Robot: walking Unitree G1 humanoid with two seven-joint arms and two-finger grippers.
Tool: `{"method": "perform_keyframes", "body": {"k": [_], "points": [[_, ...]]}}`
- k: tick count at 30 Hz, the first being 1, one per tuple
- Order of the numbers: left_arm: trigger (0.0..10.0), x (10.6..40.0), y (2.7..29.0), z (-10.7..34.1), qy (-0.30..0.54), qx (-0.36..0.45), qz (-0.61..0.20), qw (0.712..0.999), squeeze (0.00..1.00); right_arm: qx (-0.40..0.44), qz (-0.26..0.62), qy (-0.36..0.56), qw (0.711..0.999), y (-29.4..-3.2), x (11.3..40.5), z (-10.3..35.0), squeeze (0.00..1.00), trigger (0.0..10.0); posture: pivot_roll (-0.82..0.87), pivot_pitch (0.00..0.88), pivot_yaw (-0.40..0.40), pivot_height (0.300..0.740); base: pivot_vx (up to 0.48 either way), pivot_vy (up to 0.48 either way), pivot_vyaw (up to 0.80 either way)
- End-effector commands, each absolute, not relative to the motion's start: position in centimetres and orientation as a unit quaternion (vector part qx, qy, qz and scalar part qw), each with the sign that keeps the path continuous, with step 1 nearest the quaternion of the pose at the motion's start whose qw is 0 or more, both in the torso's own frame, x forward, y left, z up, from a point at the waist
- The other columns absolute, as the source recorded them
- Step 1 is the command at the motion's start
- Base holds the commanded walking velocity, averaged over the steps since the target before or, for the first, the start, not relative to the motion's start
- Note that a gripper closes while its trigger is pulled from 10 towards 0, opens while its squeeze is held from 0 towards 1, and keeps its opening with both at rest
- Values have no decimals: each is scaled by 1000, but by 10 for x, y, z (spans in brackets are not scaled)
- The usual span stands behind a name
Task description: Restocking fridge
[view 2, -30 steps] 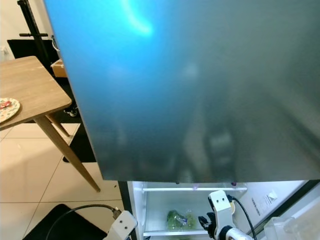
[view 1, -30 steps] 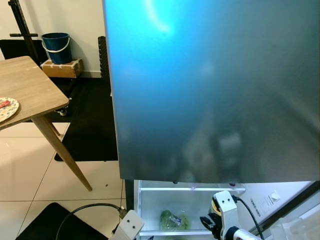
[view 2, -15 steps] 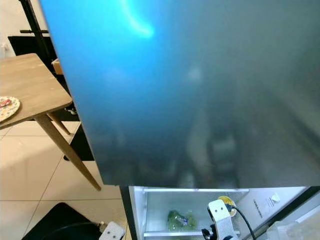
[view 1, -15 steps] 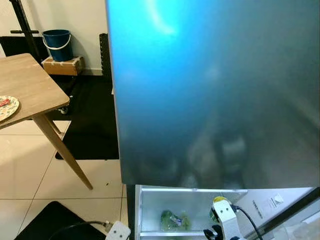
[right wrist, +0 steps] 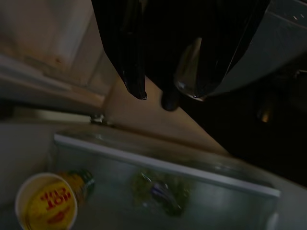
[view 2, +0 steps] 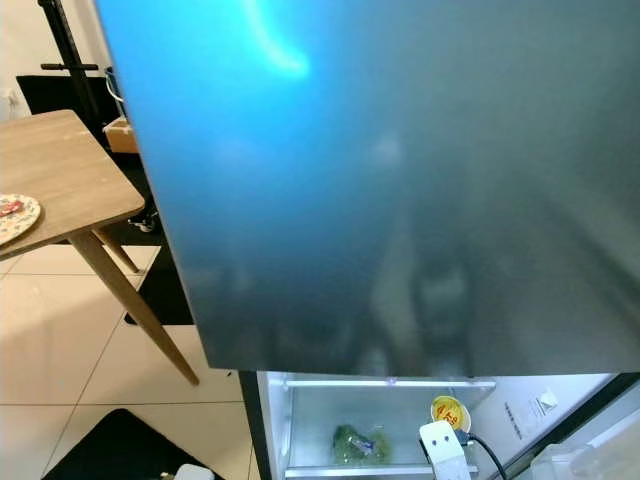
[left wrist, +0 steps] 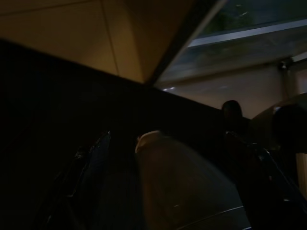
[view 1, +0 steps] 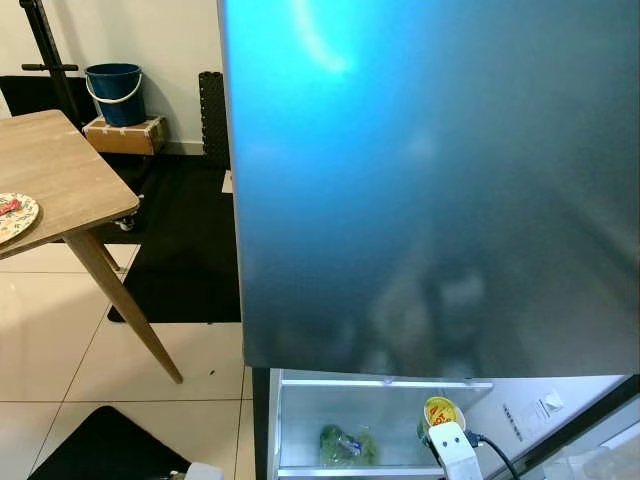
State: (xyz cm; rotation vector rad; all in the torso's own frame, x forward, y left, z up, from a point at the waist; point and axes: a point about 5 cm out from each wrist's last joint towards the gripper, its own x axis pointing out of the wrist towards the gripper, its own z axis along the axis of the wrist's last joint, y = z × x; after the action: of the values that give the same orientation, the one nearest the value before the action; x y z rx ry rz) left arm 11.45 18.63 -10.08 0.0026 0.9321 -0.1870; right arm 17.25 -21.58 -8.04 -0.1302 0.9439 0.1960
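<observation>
A yellow cup of noodles [view 1: 441, 412] stands in the open lower fridge compartment [view 1: 300, 420], to the right of a bag of green vegetables [view 1: 345, 445]. The white wrist of my right arm [view 1: 452, 458] shows just below the cup, apart from it. In the right wrist view my right gripper [right wrist: 167, 95] is open with nothing between its fingers, and it looks onto the cup [right wrist: 45, 208] and the greens [right wrist: 160, 191]. The left wrist view is very dark, and my left gripper's state cannot be made out there.
The big steel upper fridge door [view 1: 430, 180] hangs shut above the compartment. A wooden table [view 1: 50, 170] with a plate [view 1: 12, 215] stands at the left. A blue bucket [view 1: 113, 92] is by the far wall. A black mat [view 1: 100, 450] lies near my feet.
Both arms have dropped lower in the eye views. The cup, earlier right beside the right wrist, now stands alone in the compartment. The camera has shifted slightly.
</observation>
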Motion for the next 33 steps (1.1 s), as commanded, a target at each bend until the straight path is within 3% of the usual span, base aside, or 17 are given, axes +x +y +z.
{"method": "perform_keyframes", "body": {"k": [1,10,17,33], "points": [[10000,92,197,-108,493,-1,-64,868,0,-59,80,472,876,-218,164,-85,0,10000,2,0,-82,740,0,0,0],[10000,97,198,-109,514,11,-57,856,0,-55,59,496,864,-213,159,-89,0,10000,17,0,-80,740,0,0,0],[10000,113,178,-108,512,11,-77,856,0,-94,100,507,851,-198,163,-91,0,10000,60,0,-94,740,0,0,0],[10000,107,162,-113,537,7,-84,839,0,-113,129,511,843,-192,166,-91,0,10000,56,0,-114,740,0,0,0]]}}
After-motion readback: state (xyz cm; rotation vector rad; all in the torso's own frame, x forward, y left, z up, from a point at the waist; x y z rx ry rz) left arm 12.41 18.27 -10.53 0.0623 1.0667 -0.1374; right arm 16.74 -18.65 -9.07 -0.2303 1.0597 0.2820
